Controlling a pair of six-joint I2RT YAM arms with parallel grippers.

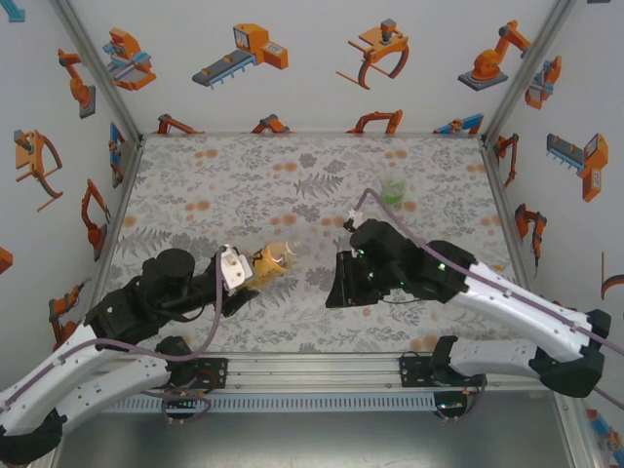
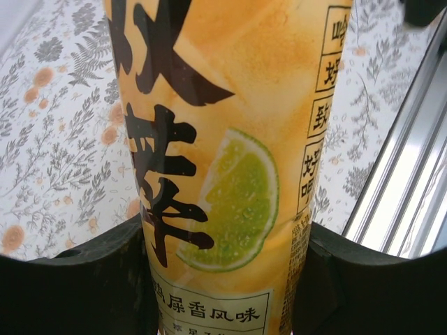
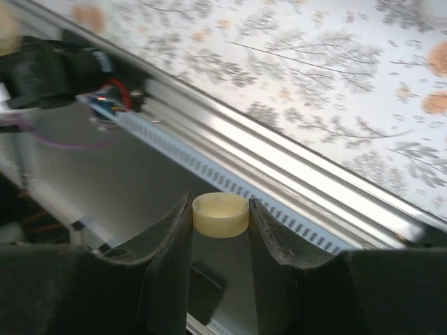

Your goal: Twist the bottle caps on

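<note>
Bottles: two, an amber bottle (image 1: 274, 260) near left, a greenish bottle (image 1: 394, 188) far right.
Caps: one pale yellowish cap (image 3: 220, 216).
Grippers: two, left gripper (image 2: 223, 227), right gripper (image 3: 220, 206).
Desk (image 1: 244, 185): one.

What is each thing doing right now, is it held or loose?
amber bottle, gripped, tipped sideways.
left fingers, shut on the amber bottle.
pale yellow cap, pinched, not on any bottle.
right fingers, shut on the pale yellow cap.
greenish bottle, on the table, untouched.

White-shelled arms (image 1: 517, 307), black joints (image 1: 171, 271), purple cables (image 1: 216, 302), green lights (image 1: 441, 263), black gripper fingers (image 3: 171, 241)
</note>
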